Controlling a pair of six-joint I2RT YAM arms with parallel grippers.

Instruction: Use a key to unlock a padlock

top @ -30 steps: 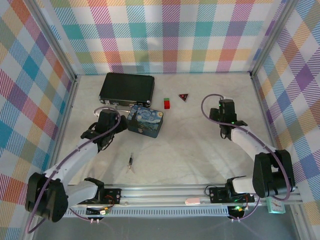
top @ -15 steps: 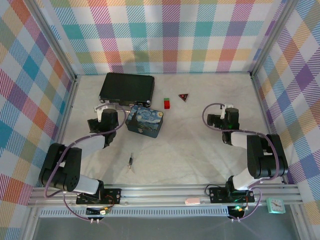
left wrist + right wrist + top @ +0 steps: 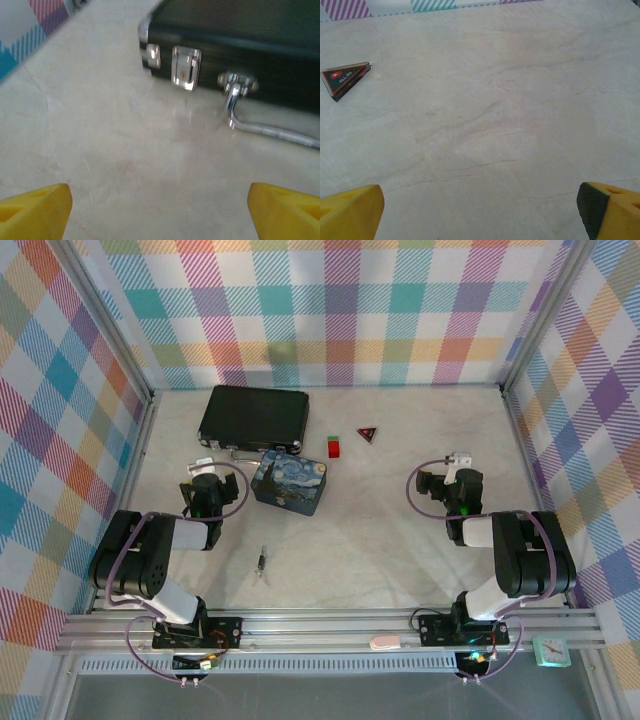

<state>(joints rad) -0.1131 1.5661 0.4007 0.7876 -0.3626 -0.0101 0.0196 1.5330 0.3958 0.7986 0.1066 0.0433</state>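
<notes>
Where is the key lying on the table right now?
In the top view the key lies left of centre on the table, towards the near edge, in front of the blue painted tin.

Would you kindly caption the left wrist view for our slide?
Open left gripper faces the black briefcase, its latch and handle visible.

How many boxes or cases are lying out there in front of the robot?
2. A black briefcase lies at the far left; a blue painted tin sits just in front of its right end, on the near side. From above, none seems hidden.
</notes>
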